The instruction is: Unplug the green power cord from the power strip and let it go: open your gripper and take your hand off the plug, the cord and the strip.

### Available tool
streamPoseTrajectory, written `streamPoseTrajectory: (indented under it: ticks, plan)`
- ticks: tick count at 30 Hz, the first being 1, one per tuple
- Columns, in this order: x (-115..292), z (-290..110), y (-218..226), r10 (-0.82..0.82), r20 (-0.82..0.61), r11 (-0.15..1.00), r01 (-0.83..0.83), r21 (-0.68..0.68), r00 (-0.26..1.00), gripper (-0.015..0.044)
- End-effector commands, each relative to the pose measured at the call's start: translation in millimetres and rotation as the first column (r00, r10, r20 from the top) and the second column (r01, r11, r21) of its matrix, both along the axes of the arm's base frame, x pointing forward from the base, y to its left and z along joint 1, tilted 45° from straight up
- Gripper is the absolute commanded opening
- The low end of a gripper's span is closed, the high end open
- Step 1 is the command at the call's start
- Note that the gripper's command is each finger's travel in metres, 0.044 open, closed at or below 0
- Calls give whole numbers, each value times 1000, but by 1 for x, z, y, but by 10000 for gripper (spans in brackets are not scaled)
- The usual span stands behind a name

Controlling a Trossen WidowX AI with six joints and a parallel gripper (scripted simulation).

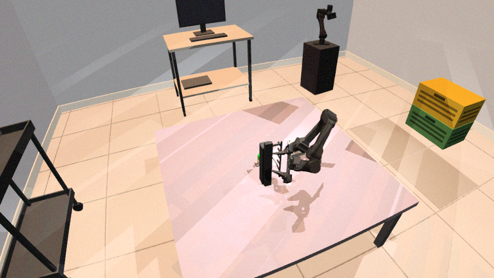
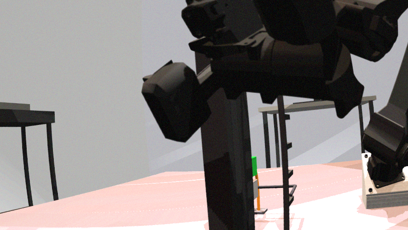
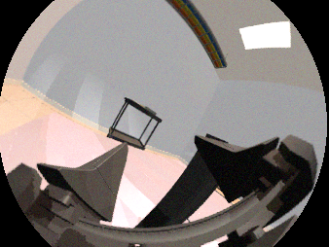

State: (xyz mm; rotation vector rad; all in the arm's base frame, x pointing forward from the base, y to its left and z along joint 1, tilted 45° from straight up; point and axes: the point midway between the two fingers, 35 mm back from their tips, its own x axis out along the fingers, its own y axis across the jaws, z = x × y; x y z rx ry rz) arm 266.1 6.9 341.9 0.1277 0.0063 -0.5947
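Note:
A tall black upright box point(image 1: 265, 163) point(image 2: 228, 171), perhaps the power strip, stands on the table point(image 1: 214, 214). A small green block point(image 1: 258, 157) point(image 2: 253, 166) shows past its edge, above an orange strip point(image 2: 258, 197). Whether it is the green plug or cord I cannot tell. My gripper point(image 3: 162, 142) is open, its two dark fingers spread with nothing held between them. It is beside the upright box in the top and exterior views. In the wrist view the black upright point(image 3: 177, 196) runs behind the right finger. Sockets and the cord's run are hidden.
A thin dark post with short pegs point(image 2: 283, 160) stands close to the black box. My arm's base sits on a pale block point(image 2: 385, 199). A desk with a monitor point(image 1: 200, 12), a wheeled cart point(image 1: 45, 220) and stacked crates point(image 1: 446, 103) stand beyond the table.

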Motion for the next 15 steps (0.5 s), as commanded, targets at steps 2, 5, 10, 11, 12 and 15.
streamPoseTrajectory:
  ticks: [2, 5, 10, 11, 12, 15]
  plan:
    - [1, 0, -1, -1, -3, 1000, 1, -3, 1000, 348]
    - [5, 2, -7, -7, -21, 1000, 7, -20, 1000, 269]
    - [16, 7, -25, -25, -72, 998, 20, -67, 997, 160]
    - [19, 8, -29, -29, -83, 997, 23, -75, 996, 160]
    - [21, 9, -32, -33, -93, 996, 25, -84, 995, 160]
    - [26, 12, -44, -44, -123, 994, 31, -109, 991, 160]
